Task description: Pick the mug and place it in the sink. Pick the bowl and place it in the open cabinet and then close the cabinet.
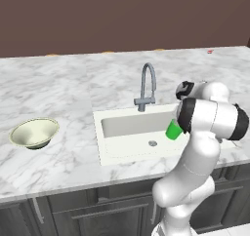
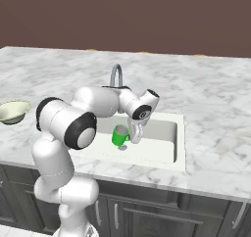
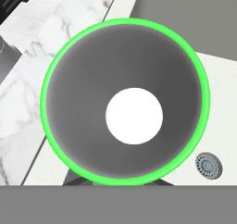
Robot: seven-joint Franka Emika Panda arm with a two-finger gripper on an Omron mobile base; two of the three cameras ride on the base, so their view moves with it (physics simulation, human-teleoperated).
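Note:
My gripper point(image 2: 130, 135) is shut on the mug point(image 2: 119, 135), a small bright green cup that hangs upright over the middle of the sink point(image 2: 179, 142). In the left base view the mug point(image 1: 173, 130) shows beside my forearm, above the sink point(image 1: 128, 126) near its right side. Looking straight down, the hand view takes in the mug's grey inside point(image 3: 78, 102), with the sink's drain point(image 3: 208, 166) below and to the right. The cream-white bowl point(image 1: 34, 133) sits on the counter far left of the sink, also seen as the bowl point(image 2: 13, 111). The cabinet is below the counter.
A grey gooseneck faucet point(image 1: 147, 86) stands behind the sink, close to my arm in the right base view, faucet point(image 2: 116, 76). The marble counter point(image 1: 68, 88) runs wide on both sides. Dark under-counter cabinets point(image 2: 162, 214) line the front below.

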